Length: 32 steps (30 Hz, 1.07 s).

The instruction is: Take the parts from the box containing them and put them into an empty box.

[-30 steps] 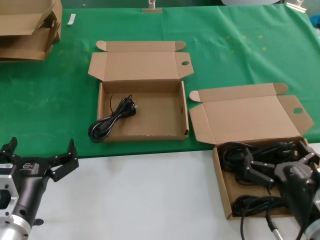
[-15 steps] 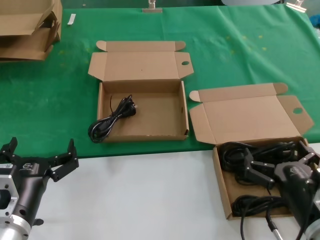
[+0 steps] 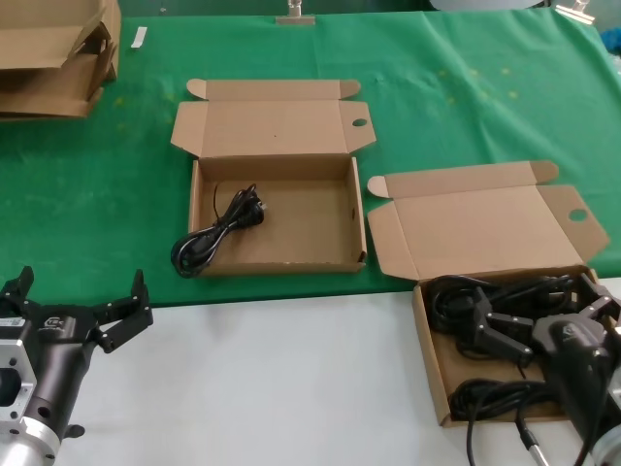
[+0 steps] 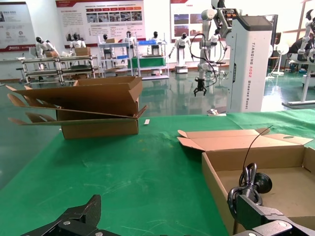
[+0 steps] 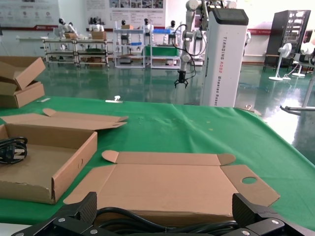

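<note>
The box containing the parts stands at the front right with its lid open; several coiled black power cords lie in it. My right gripper is open just above these cords, and in the right wrist view its jaws stand wide apart over the cords. The other box stands open in the middle. One cord lies in it, with its coil hanging over the front left corner. My left gripper is open and empty at the front left, and also shows in its wrist view.
Open cardboard boxes are stacked at the far left corner. A green cloth covers the back of the table; the front strip is white. The right box sits half on the white strip.
</note>
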### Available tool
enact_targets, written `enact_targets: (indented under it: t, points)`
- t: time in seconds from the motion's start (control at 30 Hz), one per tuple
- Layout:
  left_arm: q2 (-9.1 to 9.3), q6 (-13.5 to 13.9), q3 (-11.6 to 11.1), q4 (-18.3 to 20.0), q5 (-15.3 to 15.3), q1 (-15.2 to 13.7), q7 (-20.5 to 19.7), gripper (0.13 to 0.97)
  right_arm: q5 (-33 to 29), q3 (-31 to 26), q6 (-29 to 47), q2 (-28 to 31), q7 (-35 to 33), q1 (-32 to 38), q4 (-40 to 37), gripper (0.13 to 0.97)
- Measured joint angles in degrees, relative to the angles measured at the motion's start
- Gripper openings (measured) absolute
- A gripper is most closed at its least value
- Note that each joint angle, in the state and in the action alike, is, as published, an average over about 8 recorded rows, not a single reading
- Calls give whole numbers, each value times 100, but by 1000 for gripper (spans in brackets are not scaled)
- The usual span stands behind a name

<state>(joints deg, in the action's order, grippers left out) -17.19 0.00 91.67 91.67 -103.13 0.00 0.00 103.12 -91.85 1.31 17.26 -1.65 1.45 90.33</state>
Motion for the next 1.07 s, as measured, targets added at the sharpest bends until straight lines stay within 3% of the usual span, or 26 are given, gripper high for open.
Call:
enact_targets:
  t: [1.07]
  points:
    - [0, 0, 0, 0, 0, 0, 0, 966, 0, 0, 0, 0, 0, 0, 0, 966]
